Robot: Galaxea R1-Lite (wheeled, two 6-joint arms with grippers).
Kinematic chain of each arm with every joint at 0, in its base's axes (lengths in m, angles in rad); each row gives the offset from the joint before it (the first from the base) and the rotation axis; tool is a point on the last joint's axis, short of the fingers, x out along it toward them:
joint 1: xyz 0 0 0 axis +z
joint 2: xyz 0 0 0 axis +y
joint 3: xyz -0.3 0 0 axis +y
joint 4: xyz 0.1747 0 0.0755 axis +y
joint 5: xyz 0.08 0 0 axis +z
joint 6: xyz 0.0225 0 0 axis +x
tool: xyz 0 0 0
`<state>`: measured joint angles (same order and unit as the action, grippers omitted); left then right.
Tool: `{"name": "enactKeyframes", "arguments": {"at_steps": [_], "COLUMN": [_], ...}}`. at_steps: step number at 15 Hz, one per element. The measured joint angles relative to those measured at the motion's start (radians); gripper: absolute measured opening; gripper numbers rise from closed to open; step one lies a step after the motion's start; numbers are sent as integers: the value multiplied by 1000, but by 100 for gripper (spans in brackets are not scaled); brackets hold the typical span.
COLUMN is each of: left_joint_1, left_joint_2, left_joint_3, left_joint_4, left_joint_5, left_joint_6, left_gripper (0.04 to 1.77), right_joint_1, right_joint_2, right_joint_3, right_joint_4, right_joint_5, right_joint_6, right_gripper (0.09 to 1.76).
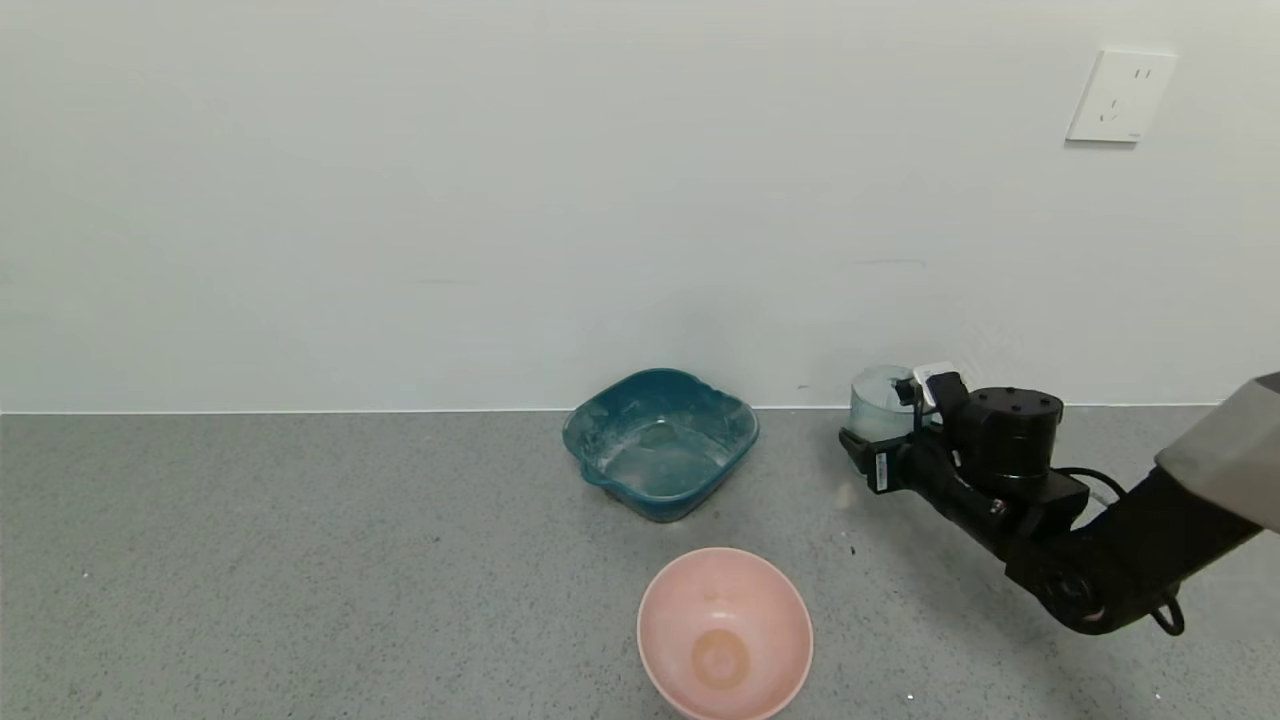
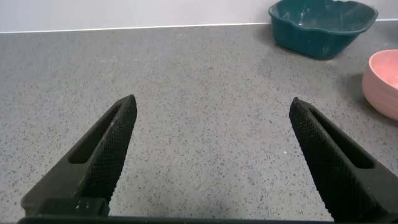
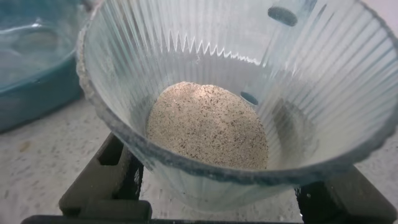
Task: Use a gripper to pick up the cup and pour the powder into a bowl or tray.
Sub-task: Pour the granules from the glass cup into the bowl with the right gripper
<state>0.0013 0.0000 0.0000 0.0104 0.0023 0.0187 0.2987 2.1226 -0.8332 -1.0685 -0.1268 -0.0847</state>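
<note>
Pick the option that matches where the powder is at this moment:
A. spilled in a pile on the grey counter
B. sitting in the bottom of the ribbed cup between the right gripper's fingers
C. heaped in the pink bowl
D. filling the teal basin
B. The right wrist view shows the powder lying in the bottom of the ribbed cup, which the right gripper holds upright beside the teal basin.

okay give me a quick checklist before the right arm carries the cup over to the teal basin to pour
1. Right gripper around the cup: ok, its fingers flank the ribbed wall.
2. Cup upright: ok.
3. Powder inside: ok, a mound sits at the bottom.
4. Teal basin open and upright: ok, only white dusting inside.
5. Pink bowl off the path: ok, nearer the robot than the basin.
6. Left gripper clear: ok, open over bare counter.
</note>
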Motion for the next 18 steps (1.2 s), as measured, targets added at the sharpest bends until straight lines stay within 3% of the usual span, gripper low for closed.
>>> {"name": "enactKeyframes", "arguments": {"at_steps": [7,13,18], "left_joint_1": [0,0,0], "left_joint_2": [0,0,0], "left_joint_3": [0,0,0], "left_joint_4": [0,0,0], "left_joint_5": [0,0,0], "left_joint_6": [0,0,0], "left_gripper": [176,176,176], "right_joint_1": [82,94,100], "right_joint_2": [-129,-134,-63], "right_joint_3": [-68,-300,-493], "right_joint_4": [250,538,653], "right_joint_5": [-8,-53,-140], "right_joint_6": [-150,-336,-436], "right_gripper": [135,135,135]}}
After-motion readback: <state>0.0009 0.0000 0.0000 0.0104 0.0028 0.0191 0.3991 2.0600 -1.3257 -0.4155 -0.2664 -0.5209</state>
